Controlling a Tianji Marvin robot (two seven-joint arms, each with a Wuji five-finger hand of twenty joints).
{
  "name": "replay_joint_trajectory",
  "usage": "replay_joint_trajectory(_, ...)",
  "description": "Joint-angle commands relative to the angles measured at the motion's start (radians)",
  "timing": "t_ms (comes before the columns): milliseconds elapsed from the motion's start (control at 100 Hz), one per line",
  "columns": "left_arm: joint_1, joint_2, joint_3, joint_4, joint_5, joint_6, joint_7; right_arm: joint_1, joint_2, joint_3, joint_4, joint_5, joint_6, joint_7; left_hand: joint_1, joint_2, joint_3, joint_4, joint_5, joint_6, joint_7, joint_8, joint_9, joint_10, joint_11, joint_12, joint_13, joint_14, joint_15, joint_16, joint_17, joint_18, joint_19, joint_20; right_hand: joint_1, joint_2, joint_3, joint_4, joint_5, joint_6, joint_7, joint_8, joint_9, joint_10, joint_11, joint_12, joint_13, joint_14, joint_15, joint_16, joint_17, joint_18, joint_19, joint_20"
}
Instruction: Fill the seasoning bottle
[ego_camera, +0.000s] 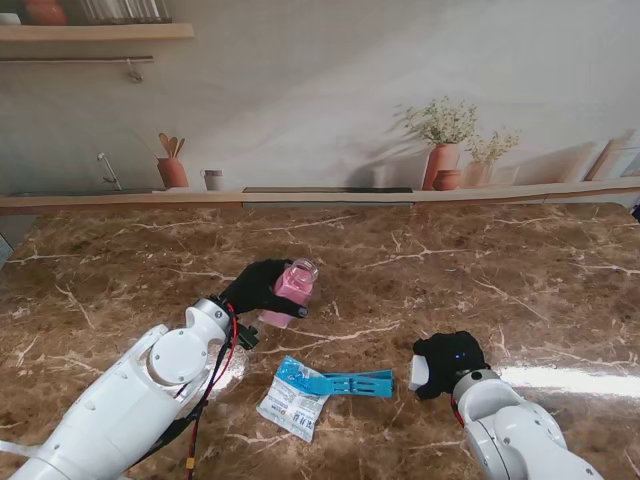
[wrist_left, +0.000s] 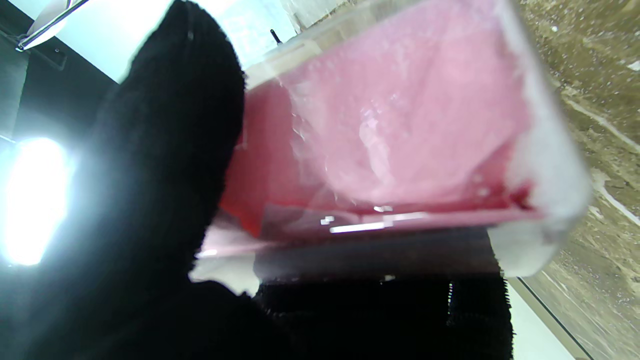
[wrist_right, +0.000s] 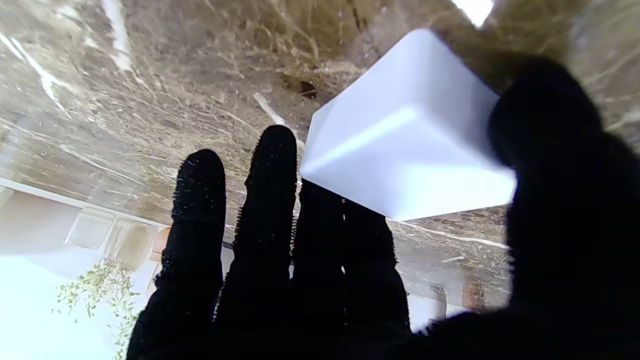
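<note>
bottle (ego_camera: 291, 291) half-hidden in left robot hand (ego_camera: 258, 289)

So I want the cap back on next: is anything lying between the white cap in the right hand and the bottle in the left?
Nothing visible. Bare brown marble table separates the white square cap in the right hand from the clear pink-filled bottle in the left hand. The blue clip and torn sachet lie nearer to me.

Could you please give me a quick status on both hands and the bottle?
Left hand shut on seasoning bottle, pink contents inside. Right hand holds white cap. Blue clip and packet lie between, nearer me.
</note>
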Motion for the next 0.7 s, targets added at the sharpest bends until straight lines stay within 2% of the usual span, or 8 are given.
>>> replay_joint_trajectory(0,0.001,-0.002,-0.001,-0.008,0.004,-0.005,0.006,-0.001,-0.003,-0.002,0.024,0.011,-0.003,-0.003,0.260,0.474,0.238,-0.014,0.176,-0.151,0.071,0.032,0.067,-0.038,0.070,0.036,0.143,-0.040,0.258,0.096,-0.006,-0.061,0.086,0.032,0.106,0.017,0.043,-0.022,0.114,-0.115,0.092,0.020,0.115,-0.073,0.048,0.024,0.077,-0.014,0.032,0.025,0.049,0.012,0.080,0.023)
replay_joint_trajectory(30,0.002,-0.002,-0.001,-0.008,0.005,-0.006,0.006,0.002,-0.003,-0.002,0.028,0.017,-0.006,-0.014,0.260,0.476,0.237,-0.014,0.176,-0.154,0.077,0.036,0.067,-0.039,0.070,0.037,0.141,-0.039,0.258,0.096,-0.006,-0.061,0.087,0.033,0.112,-0.011,0.096,-0.049,0.130,-0.130,0.122,-0.006,0.144,-0.078,0.041,0.027,0.100,-0.014,0.035,0.029,0.061,0.010,0.117,0.005)
replay_joint_trajectory(70,0.002,-0.002,-0.001,-0.008,0.006,-0.007,0.007,0.004,-0.004,0.000,0.032,0.030,-0.010,-0.029,0.261,0.476,0.235,-0.014,0.173,-0.158,0.088,0.044,0.066,-0.040,0.068,0.038,0.140,-0.038,0.259,0.098,-0.007,-0.062,0.087,0.034,0.001,-0.194,0.470,-0.075,0.154,-0.138,0.146,-0.022,0.171,-0.079,0.036,0.028,0.120,-0.013,0.037,0.032,0.072,0.010,0.151,-0.015)
replay_joint_trajectory(120,0.003,-0.001,-0.002,-0.009,0.010,-0.009,0.008,0.007,-0.006,0.003,0.036,0.048,-0.014,-0.051,0.261,0.476,0.235,-0.014,0.173,-0.159,0.092,0.047,0.066,-0.040,0.068,0.039,0.140,-0.038,0.259,0.098,-0.007,-0.062,0.087,0.035,-0.039,-0.288,0.662,-0.201,0.193,-0.155,0.171,-0.042,0.219,-0.079,0.033,0.078,0.156,-0.010,0.048,0.036,0.096,0.012,0.191,-0.019)
replay_joint_trajectory(170,0.005,-0.001,-0.004,-0.010,0.013,-0.010,0.010,0.008,-0.008,0.008,0.037,0.056,-0.018,-0.073,0.261,0.478,0.234,-0.015,0.173,-0.163,0.099,0.053,0.065,-0.041,0.067,0.039,0.139,-0.039,0.259,0.098,-0.008,-0.061,0.087,0.036,-0.016,-0.298,0.667,-0.259,0.207,-0.171,0.206,-0.098,0.255,-0.077,0.011,0.101,0.181,-0.007,0.051,0.036,0.111,0.013,0.217,-0.023)
replay_joint_trajectory(290,0.010,0.003,-0.011,-0.020,0.036,-0.015,0.014,0.009,-0.014,0.026,0.025,0.081,-0.026,-0.113,0.264,0.481,0.228,-0.014,0.170,-0.186,0.178,0.118,0.063,-0.045,0.066,0.040,0.138,-0.041,0.259,0.100,-0.009,-0.061,0.086,0.040,0.029,-0.302,0.653,-0.298,0.222,-0.194,0.294,-0.189,0.317,-0.072,-0.015,0.109,0.223,-0.003,0.073,0.047,0.140,0.016,0.260,-0.030)
replay_joint_trajectory(470,0.020,0.008,-0.018,-0.041,0.059,-0.020,0.017,0.003,-0.022,0.068,-0.030,0.113,-0.043,-0.123,0.268,0.482,0.225,-0.014,0.158,-0.189,0.206,0.150,0.061,-0.047,0.070,0.046,0.136,-0.042,0.264,0.104,-0.011,-0.063,0.083,0.041,0.083,-0.286,0.626,-0.293,0.216,-0.219,0.424,-0.297,0.367,-0.068,-0.029,0.130,0.254,0.003,0.093,0.056,0.164,0.021,0.291,-0.042)
replay_joint_trajectory(690,0.019,0.011,-0.004,-0.051,0.109,-0.042,0.037,-0.003,-0.033,0.112,-0.122,0.165,-0.060,-0.125,0.275,0.471,0.229,-0.014,0.155,-0.203,0.241,0.195,0.060,-0.058,0.070,0.055,0.127,-0.045,0.264,0.108,-0.017,-0.066,0.076,0.041,0.088,-0.277,0.622,-0.291,0.209,-0.210,0.426,-0.309,0.363,-0.061,-0.035,0.129,0.253,0.008,0.093,0.058,0.167,0.024,0.296,-0.042)
